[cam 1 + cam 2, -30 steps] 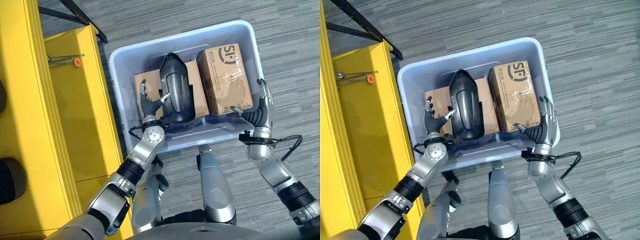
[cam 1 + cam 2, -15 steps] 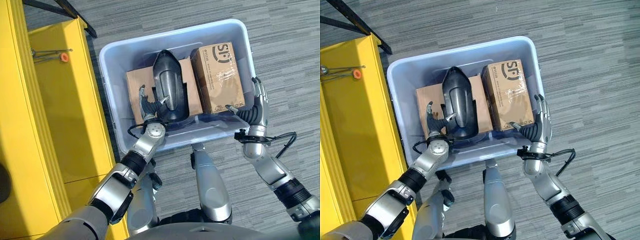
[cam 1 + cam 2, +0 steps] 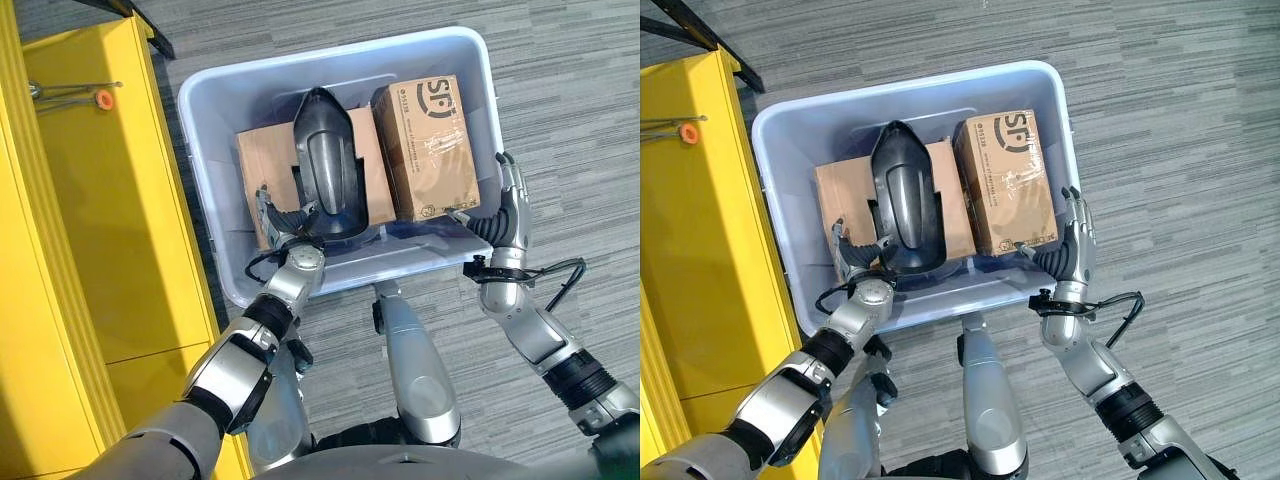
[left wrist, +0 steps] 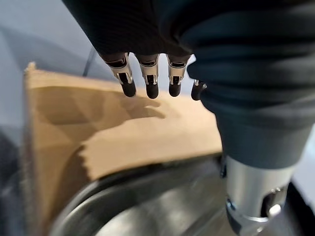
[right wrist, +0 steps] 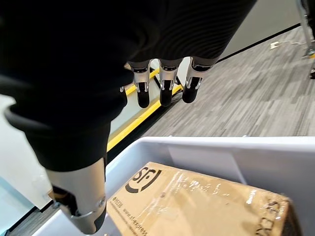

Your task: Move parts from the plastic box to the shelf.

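Brown boxes and the black part (image 3: 328, 170) sit in your plastic box (image 3: 205, 105) (nothing moved out yet). Your left hand (image 3: 281, 217) reaches in beside the black part, fingers straight, holding nothing. Your right hand (image 3: 503, 212) waits open at the box's rim. The yellow shelf (image 3: 95, 200) holds no parts.

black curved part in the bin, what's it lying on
The black curved part lies on a flat brown cardboard box inside the plastic box. What lies beneath that cardboard is covered.
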`<state>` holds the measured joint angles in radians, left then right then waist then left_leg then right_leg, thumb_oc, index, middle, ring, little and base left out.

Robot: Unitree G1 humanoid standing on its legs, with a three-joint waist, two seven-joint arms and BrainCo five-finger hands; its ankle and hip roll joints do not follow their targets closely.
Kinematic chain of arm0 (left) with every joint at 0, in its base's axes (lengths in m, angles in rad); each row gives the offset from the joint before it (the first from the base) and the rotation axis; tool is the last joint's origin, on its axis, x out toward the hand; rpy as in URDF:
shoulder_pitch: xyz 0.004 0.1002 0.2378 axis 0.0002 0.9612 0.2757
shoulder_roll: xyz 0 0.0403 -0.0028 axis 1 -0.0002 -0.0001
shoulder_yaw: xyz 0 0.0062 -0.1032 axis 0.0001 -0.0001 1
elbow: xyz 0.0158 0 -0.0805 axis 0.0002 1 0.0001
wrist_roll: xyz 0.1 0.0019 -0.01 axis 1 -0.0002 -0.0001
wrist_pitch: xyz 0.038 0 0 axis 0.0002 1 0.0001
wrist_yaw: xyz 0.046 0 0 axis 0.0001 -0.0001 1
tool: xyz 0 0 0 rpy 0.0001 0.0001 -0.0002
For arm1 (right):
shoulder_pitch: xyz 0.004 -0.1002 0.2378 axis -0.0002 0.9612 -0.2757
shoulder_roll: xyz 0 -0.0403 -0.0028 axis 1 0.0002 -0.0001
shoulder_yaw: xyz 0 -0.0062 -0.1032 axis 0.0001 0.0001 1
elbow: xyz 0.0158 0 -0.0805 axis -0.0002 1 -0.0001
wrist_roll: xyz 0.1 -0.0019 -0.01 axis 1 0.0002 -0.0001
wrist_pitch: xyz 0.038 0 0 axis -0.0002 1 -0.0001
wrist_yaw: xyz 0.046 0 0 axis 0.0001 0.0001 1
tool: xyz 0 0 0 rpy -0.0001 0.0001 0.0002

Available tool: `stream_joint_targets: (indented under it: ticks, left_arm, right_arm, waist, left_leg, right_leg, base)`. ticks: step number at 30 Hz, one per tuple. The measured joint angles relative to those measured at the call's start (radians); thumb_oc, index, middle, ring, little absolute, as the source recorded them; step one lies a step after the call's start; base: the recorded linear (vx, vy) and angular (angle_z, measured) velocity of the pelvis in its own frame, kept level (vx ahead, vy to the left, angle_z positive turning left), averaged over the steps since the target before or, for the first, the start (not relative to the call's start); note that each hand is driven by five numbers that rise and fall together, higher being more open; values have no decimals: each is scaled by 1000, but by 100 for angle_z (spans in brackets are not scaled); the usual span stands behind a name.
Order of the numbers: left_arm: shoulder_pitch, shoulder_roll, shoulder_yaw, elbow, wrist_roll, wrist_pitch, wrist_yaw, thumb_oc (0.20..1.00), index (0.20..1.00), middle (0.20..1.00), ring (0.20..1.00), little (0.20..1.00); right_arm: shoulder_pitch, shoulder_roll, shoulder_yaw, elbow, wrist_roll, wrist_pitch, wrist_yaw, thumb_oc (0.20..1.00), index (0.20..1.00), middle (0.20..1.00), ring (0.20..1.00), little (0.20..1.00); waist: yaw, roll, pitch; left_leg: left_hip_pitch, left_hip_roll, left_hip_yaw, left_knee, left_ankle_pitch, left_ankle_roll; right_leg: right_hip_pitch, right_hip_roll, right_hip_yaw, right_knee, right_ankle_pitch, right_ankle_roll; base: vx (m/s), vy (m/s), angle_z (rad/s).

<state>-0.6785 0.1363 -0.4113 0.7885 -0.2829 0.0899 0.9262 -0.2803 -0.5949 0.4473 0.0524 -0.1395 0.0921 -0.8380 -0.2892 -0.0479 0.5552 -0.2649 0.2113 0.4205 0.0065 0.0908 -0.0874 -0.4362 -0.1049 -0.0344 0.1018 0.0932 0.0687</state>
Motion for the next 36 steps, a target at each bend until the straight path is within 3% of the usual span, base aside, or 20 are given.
stream_joint_targets:
  ticks: [9, 15, 36]
  left_arm:
    - [-11, 12, -25, 4, 71, 23, -8, 1000, 1000, 1000, 1000, 1000]
    - [-26, 30, -40, 41, 76, 33, -13, 1000, 1000, 1000, 1000, 1000]
    - [-37, 39, -36, 58, 17, -32, -15, 1000, 1000, 1000, 1000, 1000]
  right_arm:
    - [-8, 0, -1, 0, 0, 10, 14, 1000, 1000, 1000, 1000, 1000]
    - [-39, 0, -3, -27, 0, 22, 48, 1000, 1000, 1000, 1000, 1000]
    - [-37, 0, -3, -27, 21, 38, 51, 1000, 1000, 1000, 1000, 1000]
  waist:
    - [-2, -5, -1]
    - [-27, -5, -2]
    - [-26, -6, -3]
  left_leg:
    - [-23, -5, 11, 2, -1, -1]
    - [-26, -7, 15, 10, -2, 0]
    - [-30, -9, 33, 14, -2, 0]
  right_leg:
    - [-31, -1, 20, 2, 6, 4]
    - [-35, -2, 28, 4, 9, 5]
    - [-50, -2, 44, 5, 12, 8]
  base:
    - [5, 26, -3]
    - [18, 12, -1]
    - [6, 1, -2]
